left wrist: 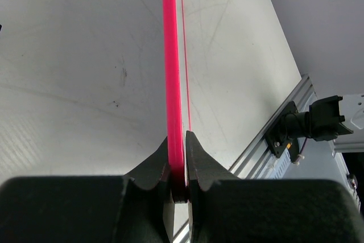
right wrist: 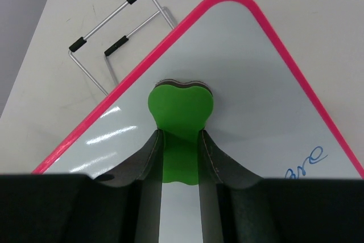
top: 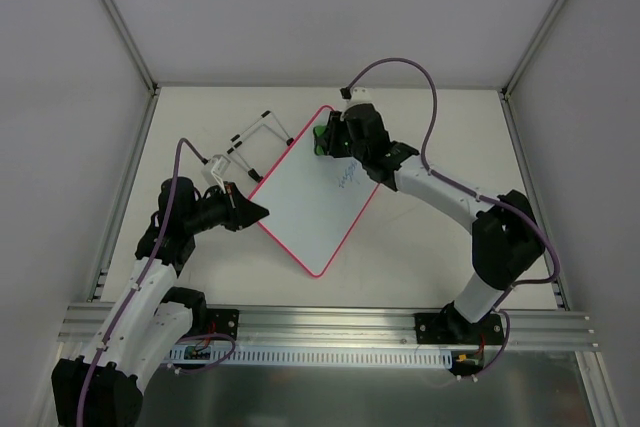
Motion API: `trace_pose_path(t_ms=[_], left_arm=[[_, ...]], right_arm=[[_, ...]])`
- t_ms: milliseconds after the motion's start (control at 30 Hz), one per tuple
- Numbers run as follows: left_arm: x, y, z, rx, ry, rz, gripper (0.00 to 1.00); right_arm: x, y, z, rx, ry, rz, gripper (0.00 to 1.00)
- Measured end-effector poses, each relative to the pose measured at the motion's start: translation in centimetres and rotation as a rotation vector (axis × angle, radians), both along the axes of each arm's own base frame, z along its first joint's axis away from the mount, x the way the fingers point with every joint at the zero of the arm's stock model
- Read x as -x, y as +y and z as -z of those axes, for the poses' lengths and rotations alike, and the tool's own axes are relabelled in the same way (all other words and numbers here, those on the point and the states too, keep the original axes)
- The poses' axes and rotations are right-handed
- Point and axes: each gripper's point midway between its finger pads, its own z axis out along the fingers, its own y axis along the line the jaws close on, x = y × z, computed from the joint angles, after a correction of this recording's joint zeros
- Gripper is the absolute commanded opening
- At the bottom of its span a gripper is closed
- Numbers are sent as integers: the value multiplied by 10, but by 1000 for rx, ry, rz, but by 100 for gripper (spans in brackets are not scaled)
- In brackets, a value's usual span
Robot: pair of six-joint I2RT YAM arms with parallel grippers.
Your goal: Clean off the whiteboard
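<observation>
1. Step in hand: we judge the wiping stroke to be at or near its start. The whiteboard is held up off the desk, steeply tilted and turned cornerwise, and blue writing is visible near its right edge, not yet wiped.

2. Left end effector: nearly fully closed, with both fingers pinching the pink frame on the board's left edge. We take this as a steadying hold.

3. Right end effector: closed to a narrow gap on the waist of a green eraser. The eraser's rounded end projects past the fingertips towards the board's far corner.

4. Position of the task's thing: the board sits between the two arms. Its far corner lies close to the right end effector and its left edge is inside the left one. The eraser's dark felt face appears to meet the white surface, but we cannot confirm contact.

5. The wire stand lies on the desk just beyond the board's far-left edge, away from any wiping path.

6. Next move, in our judgement: the eraser must travel from the far corner towards the near-right, where the writing lies close beside it. It needs steady pressure into the tilted face while the left hold keeps the board from moving.
</observation>
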Motion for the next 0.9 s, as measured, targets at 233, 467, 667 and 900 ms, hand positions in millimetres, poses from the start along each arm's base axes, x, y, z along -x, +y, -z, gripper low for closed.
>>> trace_pose_path(t_ms=[233, 467, 667, 900], left_arm=[[1, 0, -2, -2, -12, 7, 0], [2, 0, -1, -7, -7, 8, 0], [1, 1, 1, -12, 4, 0, 0], [0, 3, 2, -19, 6, -13, 0]], right_arm=[[-32, -28, 3, 10, 17, 62, 0], [-39, -38, 13, 21, 35, 79, 0], [-12, -43, 39, -15, 62, 89, 0], [31, -82, 110, -38, 182, 192, 0]])
